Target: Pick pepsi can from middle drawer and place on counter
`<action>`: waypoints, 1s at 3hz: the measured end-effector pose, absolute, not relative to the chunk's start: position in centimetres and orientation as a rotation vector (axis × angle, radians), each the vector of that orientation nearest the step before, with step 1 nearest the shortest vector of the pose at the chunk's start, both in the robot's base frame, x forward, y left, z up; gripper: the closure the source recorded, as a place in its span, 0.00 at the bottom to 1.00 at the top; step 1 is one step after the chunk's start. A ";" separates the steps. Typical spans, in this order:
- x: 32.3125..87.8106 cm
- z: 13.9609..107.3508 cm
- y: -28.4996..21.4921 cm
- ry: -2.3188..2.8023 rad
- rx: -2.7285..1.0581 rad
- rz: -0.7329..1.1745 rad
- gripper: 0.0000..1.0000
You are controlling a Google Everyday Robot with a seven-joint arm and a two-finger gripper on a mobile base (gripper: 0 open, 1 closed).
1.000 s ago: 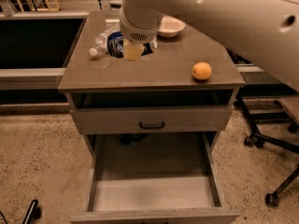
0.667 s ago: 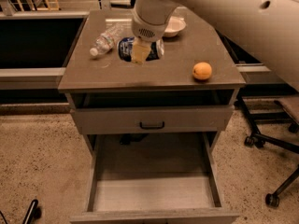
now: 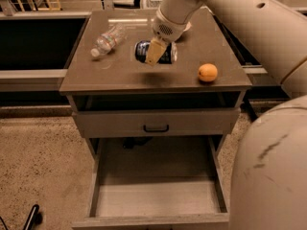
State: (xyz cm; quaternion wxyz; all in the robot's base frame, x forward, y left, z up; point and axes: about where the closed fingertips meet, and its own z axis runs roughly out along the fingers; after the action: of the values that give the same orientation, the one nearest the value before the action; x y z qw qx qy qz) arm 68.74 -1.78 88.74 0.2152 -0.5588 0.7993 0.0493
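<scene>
The pepsi can [image 3: 165, 53], dark blue with silver ends, is held on its side above the counter [image 3: 124, 73], near its middle. My gripper [image 3: 154, 55] hangs from the large white arm directly over the can and overlaps its left half. The middle drawer [image 3: 158, 198] is pulled out below, its pale-grey floor bare.
A clear plastic water bottle [image 3: 108, 40] lies on the counter left of the can. An orange [image 3: 207, 72] sits near the counter's right front edge. A closed drawer front with a black handle [image 3: 156, 127] is above the open drawer. My arm's white body [image 3: 268, 176] fills the lower right.
The gripper and the can have shifted right across the counter, away from the water bottle. The bottle and orange have stayed in place.
</scene>
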 end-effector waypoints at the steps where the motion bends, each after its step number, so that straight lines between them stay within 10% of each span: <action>1: 70.6 86.0 -0.5 2.160 -1.507 0.160 0.56; 3: 70.8 82.3 1.1 2.163 -1.512 0.177 0.10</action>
State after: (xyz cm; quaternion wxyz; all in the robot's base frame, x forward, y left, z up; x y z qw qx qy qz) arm 70.79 1.06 82.28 0.2457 -0.5542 0.7926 0.0649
